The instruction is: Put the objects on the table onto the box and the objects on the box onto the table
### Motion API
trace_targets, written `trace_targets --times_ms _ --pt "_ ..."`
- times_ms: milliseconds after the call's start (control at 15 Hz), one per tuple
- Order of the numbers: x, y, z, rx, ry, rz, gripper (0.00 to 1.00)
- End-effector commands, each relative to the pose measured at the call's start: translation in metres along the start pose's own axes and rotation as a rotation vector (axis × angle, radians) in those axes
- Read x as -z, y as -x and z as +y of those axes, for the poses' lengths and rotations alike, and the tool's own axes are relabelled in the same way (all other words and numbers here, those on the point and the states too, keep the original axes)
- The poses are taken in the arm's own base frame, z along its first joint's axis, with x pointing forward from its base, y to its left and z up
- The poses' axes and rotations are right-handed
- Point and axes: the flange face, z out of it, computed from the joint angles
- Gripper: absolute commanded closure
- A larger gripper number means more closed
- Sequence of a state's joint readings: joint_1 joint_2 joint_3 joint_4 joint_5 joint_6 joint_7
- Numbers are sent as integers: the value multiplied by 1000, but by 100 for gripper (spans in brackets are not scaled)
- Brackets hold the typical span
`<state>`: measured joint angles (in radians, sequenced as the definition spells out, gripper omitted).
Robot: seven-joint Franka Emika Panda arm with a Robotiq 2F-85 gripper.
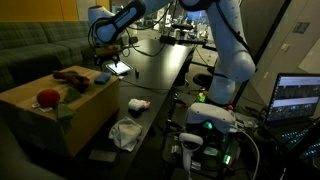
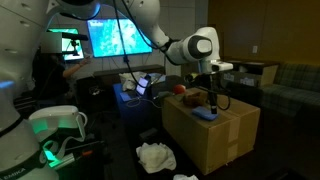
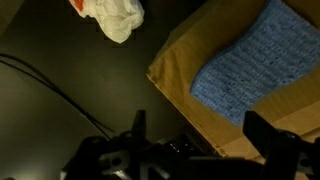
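Observation:
A cardboard box [image 1: 60, 115] [image 2: 215, 140] [image 3: 180, 70] stands on the dark table. On it lie a blue knitted cloth [image 3: 250, 60] [image 2: 205, 116] [image 1: 101, 77], a brown object [image 1: 72, 76] and a red object [image 1: 47, 97] [image 2: 190, 97]. A crumpled white cloth [image 1: 127, 133] [image 2: 155, 155] [image 3: 115, 18] lies on the table beside the box, and a small white object [image 1: 137, 104] lies further along. My gripper [image 3: 200, 135] [image 1: 100, 58] [image 2: 211, 95] hangs open and empty above the box edge, just beside the blue cloth and not touching it.
A laptop [image 1: 297, 97] and the robot base with green lights [image 1: 212, 120] stand at one side of the table. Monitors [image 2: 120, 40] and a tablet [image 1: 118, 68] are behind the box. Cables [image 3: 50, 90] run across the dark table. A green sofa [image 1: 40, 45] is behind.

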<state>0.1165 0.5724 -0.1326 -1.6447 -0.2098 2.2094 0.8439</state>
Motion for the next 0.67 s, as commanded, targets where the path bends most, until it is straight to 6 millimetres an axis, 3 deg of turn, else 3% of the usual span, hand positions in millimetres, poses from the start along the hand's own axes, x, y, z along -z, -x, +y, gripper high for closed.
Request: trace_targets --times_ms 0,600 --pt "-7 -23 -19 -118 34 -26 0" --pt "-16 -38 -45 -281 -43 -73 0"
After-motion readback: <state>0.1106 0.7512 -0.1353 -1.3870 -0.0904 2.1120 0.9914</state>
